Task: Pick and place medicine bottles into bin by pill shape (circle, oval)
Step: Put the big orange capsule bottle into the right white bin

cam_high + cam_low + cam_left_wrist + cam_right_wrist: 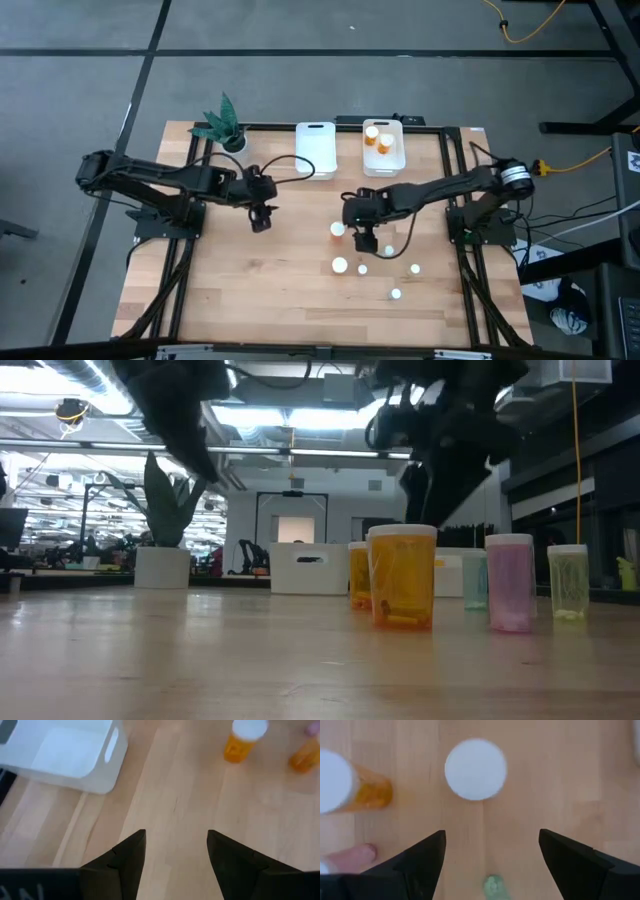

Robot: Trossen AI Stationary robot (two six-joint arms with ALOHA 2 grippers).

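**Hovering wide over an upright cap**

Spreading wide and holding nothing, the right gripper (490,865) jaws hang above an upright bottle (475,769). Its white cap lies just ahead of the fingertips, slightly off the gap's centre, its long axis vertical. The left gripper (175,855), part open and empty, waits well apart near the white bin (65,755).

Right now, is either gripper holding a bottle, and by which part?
Nothing is held. The left gripper is open over bare wood, and the right gripper hangs open above the bottles, its fingers clear of them.
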